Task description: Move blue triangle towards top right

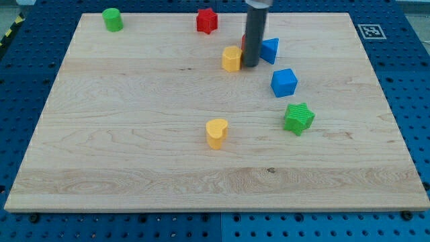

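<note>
The blue triangle (270, 50) lies on the wooden board (134, 134) in the upper middle. My tip (250, 65) stands just to its left, touching or nearly touching its left edge. A yellow block (232, 58) sits right next to the tip on its left. A small red block behind the rod is mostly hidden. The rod comes down from the view's top.
A blue cube (283, 82) lies below and right of the triangle. A green star (298, 118) lies below that. A yellow heart (216, 132) sits mid-board. A red star (207, 21) and a green cylinder (113, 19) are near the top edge.
</note>
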Available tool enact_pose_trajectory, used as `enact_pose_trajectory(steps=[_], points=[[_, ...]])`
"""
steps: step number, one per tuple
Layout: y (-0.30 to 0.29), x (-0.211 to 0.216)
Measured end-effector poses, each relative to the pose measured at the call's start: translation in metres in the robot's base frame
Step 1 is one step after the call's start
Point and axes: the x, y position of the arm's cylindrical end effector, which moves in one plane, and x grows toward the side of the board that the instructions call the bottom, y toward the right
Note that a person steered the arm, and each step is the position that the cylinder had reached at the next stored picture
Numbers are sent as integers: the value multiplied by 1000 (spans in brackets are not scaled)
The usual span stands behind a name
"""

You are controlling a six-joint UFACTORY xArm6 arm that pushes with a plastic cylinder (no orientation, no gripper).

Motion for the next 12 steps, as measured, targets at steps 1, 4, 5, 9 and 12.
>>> enact_pose_trajectory(steps=[1,4,5,9,12], points=[[5,-16],[87,-17],[100,-17],[129,-59],[157,-47]])
